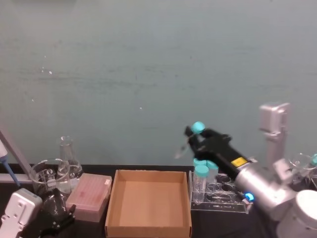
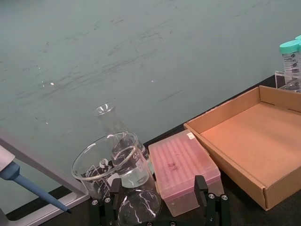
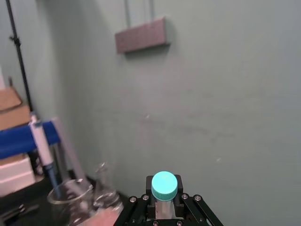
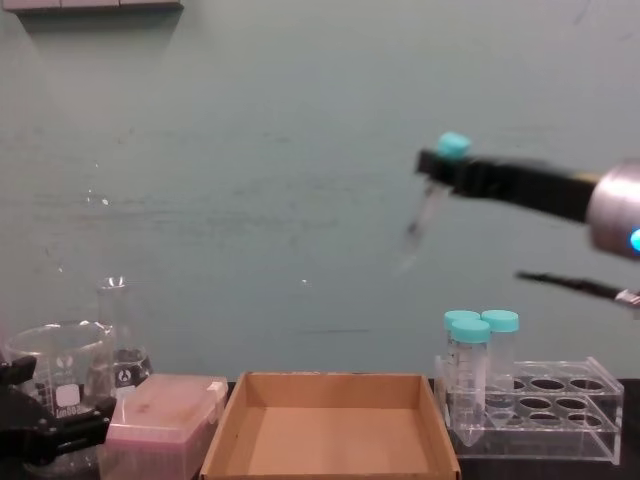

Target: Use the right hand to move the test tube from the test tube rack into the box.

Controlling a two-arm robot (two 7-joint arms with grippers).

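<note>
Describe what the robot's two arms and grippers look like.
The right gripper is black with a yellow label, on a bulky silver-grey arm with a glowing blue ring light. The left gripper has black fingers with small screws and a light grey housing.

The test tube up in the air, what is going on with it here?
The right tool is shut on the test tube and holds it tilted, high above where the box meets the test tube rack. The tube is not in the box yet. Wider teal-capped tubes stand in the rack. The left tool sits open beside the pink box.
</note>
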